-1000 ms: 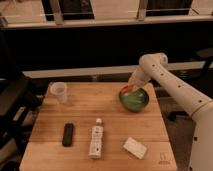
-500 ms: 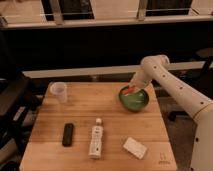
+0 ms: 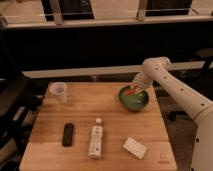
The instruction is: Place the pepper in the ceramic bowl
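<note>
The green ceramic bowl (image 3: 134,99) stands on the wooden table (image 3: 95,115) near its back right corner. The small red-orange pepper (image 3: 132,92) shows at the bowl's back rim, right under my gripper (image 3: 135,88). The gripper hangs from the white arm that reaches in from the right and sits over the bowl's far side. I cannot tell whether the pepper is still held or rests in the bowl.
A clear plastic cup (image 3: 59,92) stands at the back left. A black remote (image 3: 67,134), a white bottle lying flat (image 3: 96,139) and a white packet (image 3: 135,147) lie along the table's front half. A dark chair stands at the left edge.
The gripper has stayed over the bowl, with only a slight shift at its far rim. Nothing else on the table has moved.
</note>
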Tool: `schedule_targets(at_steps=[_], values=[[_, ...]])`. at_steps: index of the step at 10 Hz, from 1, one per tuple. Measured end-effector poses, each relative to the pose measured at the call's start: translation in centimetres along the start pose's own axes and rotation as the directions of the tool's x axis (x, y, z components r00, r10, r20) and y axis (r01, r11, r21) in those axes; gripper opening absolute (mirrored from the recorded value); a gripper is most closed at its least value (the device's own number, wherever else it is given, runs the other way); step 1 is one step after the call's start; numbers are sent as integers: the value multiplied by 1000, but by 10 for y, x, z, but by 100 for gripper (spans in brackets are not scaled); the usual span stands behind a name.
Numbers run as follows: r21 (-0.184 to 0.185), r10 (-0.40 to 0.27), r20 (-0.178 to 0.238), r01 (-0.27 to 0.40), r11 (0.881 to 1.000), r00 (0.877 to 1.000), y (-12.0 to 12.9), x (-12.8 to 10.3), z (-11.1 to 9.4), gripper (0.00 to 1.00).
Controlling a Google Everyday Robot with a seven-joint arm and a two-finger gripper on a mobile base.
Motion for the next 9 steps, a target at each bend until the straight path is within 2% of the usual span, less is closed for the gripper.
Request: schedule_targets(at_steps=[1,2,3,5,6,7,8,9], values=[[-2,2,1,-2,1000,1000,2,1,1,2],[-1,6,1,-6,1000,1000,5,3,-1,9],[-1,9,1,-9,1000,1000,9,6,-2,17],[-1,12,1,-12,1000,1000,11,8,-1,41],[-2,10,1,-10,1000,1000,10,8,-1,47],[-1,13,-1,-13,1000,1000,12,11,-3,61],[-1,15,-2,-15,1000,1000,14,13,-4,69],[-1,15,-2,-15,1000,1000,15,13,-4,71]])
